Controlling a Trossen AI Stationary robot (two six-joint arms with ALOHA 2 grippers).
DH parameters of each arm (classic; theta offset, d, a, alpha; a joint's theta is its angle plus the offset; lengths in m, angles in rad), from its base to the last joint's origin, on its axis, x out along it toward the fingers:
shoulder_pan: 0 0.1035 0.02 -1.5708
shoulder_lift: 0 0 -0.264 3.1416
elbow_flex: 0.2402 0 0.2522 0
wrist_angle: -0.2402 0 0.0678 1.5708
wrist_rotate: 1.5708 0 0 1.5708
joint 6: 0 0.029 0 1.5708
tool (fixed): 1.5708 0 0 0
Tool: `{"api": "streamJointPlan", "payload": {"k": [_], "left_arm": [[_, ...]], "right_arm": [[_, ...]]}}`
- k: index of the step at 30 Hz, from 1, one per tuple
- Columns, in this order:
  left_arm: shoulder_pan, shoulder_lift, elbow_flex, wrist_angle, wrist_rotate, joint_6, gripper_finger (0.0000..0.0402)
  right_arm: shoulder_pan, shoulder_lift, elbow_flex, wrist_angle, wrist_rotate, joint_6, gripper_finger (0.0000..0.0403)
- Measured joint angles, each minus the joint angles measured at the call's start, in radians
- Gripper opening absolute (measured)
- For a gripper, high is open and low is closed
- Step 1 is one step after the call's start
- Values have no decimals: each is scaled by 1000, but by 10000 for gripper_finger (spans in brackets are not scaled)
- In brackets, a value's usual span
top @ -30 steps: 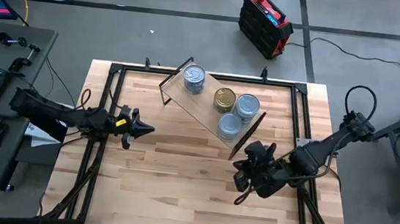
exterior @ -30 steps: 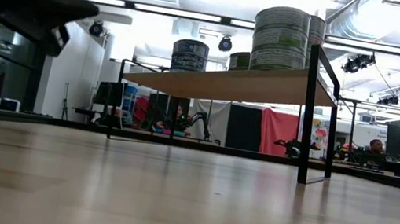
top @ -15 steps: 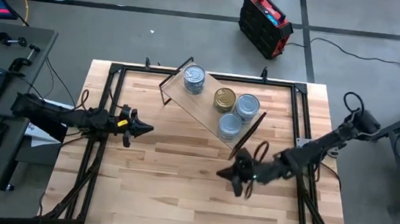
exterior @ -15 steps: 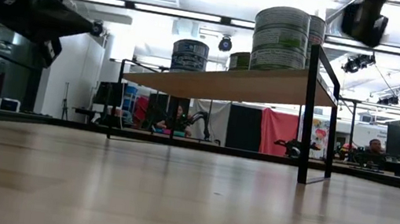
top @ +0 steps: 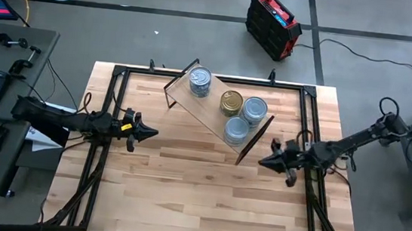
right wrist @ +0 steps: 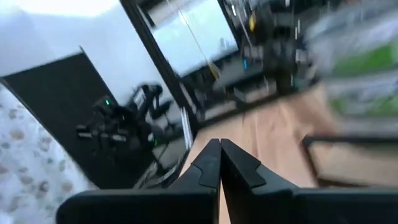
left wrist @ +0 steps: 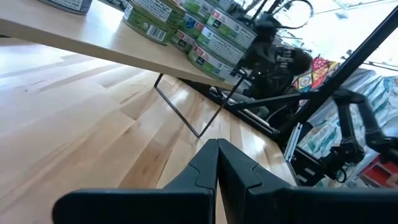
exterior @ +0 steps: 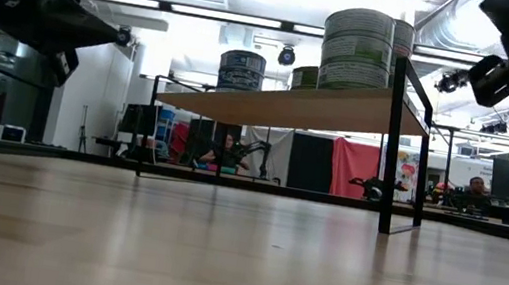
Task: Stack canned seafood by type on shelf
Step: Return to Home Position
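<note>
From above, you saw your right gripper pull back toward the table's right edge, clear of the shelf where the cans stood stacked. At table level, it hung high. Each wrist camera showed fingers pressed together, empty; your left gripper waited left of the shelf.

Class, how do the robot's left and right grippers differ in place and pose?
The left gripper hangs well clear of the shelf; the right gripper hangs close beside the shelf's end. The left points rightward, the right leftward. Both have shut, empty jaws.
</note>
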Motion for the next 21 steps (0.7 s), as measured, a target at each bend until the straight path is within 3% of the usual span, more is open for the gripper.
{"api": "streamJointPlan", "payload": {"k": [6, 10, 14, 18, 21], "left_arm": [[0, 0, 0, -1, 0, -5, 1], [0, 0, 0, -1, 1, -5, 1], [0, 0, 0, -2, 1, -6, 1], [0, 0, 0, -2, 1, -6, 1], [0, 0, -1, -2, 1, -6, 1]], "right_arm": [[-57, -252, -127, 7, -39, -301, 0], [-109, -359, -120, -213, 30, -467, 0], [-136, -402, -120, -414, 172, -483, 0], [-144, -401, -119, -548, 199, -484, 0], [-143, -393, -119, -547, 195, -483, 0]]}}
